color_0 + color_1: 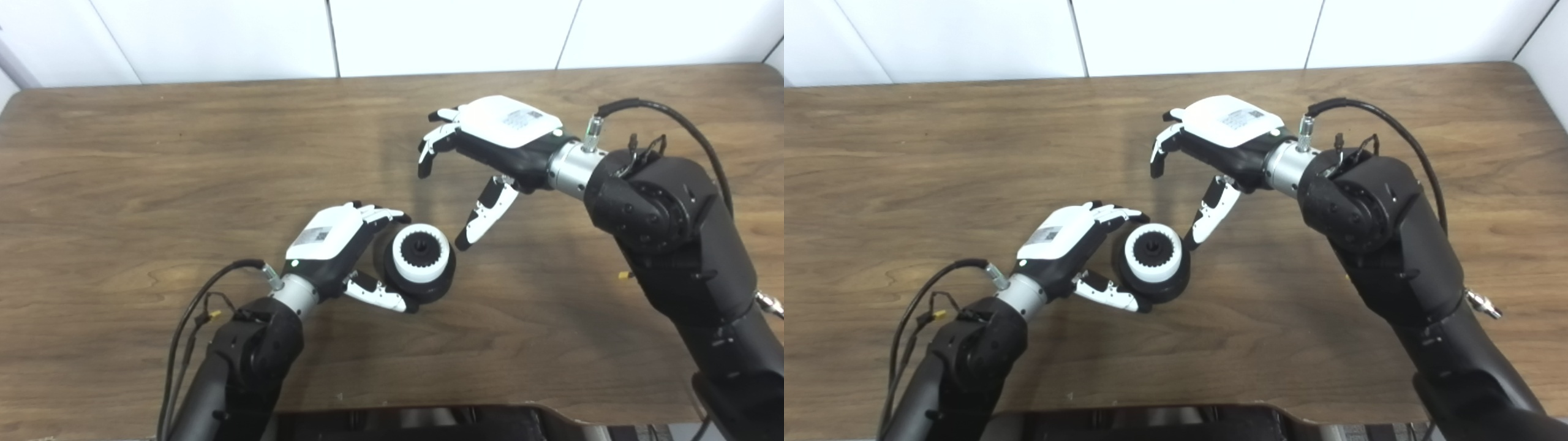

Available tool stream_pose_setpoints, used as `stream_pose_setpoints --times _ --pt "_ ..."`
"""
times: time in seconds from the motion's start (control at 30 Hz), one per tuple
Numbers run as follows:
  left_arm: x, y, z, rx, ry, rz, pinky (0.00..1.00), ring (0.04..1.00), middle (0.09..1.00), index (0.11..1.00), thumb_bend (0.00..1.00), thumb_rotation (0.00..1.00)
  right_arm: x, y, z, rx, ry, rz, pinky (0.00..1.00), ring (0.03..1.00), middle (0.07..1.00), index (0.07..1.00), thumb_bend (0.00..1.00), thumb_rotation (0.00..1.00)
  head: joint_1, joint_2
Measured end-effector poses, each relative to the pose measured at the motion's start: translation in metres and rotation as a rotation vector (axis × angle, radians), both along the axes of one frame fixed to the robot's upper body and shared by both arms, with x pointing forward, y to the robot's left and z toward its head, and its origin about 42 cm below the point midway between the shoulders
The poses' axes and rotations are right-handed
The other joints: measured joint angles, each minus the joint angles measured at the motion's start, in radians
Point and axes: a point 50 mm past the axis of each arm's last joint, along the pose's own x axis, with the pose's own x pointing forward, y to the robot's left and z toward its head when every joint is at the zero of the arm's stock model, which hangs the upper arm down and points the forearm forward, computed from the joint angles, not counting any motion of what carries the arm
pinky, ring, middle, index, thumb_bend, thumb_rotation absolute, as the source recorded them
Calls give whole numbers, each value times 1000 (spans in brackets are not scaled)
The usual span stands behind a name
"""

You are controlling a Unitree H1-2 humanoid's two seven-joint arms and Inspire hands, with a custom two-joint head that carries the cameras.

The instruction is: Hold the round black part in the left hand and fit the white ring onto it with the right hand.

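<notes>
One black part (pixel 430 283); one white ring (pixel 420 252)

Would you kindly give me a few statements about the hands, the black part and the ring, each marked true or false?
1. The left hand holds the black part. True.
2. The white ring lies alone on the table. False: it sits on the black part.
3. The right hand holds nothing. True.
4. The right hand's fingers grip the ring. False: they are apart from it, spread open.
5. The ring has a toothed inner edge. True.
</notes>
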Motion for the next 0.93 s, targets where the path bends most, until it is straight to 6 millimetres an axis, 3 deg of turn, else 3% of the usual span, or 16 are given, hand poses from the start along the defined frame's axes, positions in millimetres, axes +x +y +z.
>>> stream_pose_setpoints --times 0.13,0.23,0.3,0.43,0.5,0.6,0.7,0.8,0.93 --pt "0 6 5 8 14 3 1000 892 880 864 1000 369 0 0 0 2 -2 -1 953 963 840 677 1000 328 2 -14" --pt "-1 13 7 2 24 10 986 914 903 878 1000 423 -1 -1 -2 5 2 -5 939 957 839 681 1000 344 6 -29" --pt "-3 21 9 -18 25 12 870 889 894 875 1000 515 -2 -2 -3 8 7 -8 941 956 842 691 1000 388 8 -37" --pt "-5 47 15 -117 -12 105 720 855 879 875 994 580 -2 -13 -5 52 40 -50 897 946 857 741 791 400 3 -54" --pt "-5 58 21 -188 -44 167 725 849 866 855 929 577 0 -21 -4 96 66 -85 842 918 854 763 698 331 0 -60" --pt "-3 67 31 -347 -115 276 778 857 861 839 820 575 1 -36 -3 183 86 -161 814 892 853 786 637 288 -6 -69" --pt "0 73 30 -530 -117 373 818 869 880 862 647 631 -2 -51 -10 312 100 -242 798 869 856 819 565 371 -12 -72" --pt "4 84 17 -646 -61 445 851 891 886 887 510 715 -10 -74 -31 406 127 -350 715 812 835 830 509 446 -20 -74" --pt "2 105 10 -706 -50 510 902 934 920 946 538 811 -23 -97 -53 520 149 -487 701 825 874 868 448 606 -21 -74"
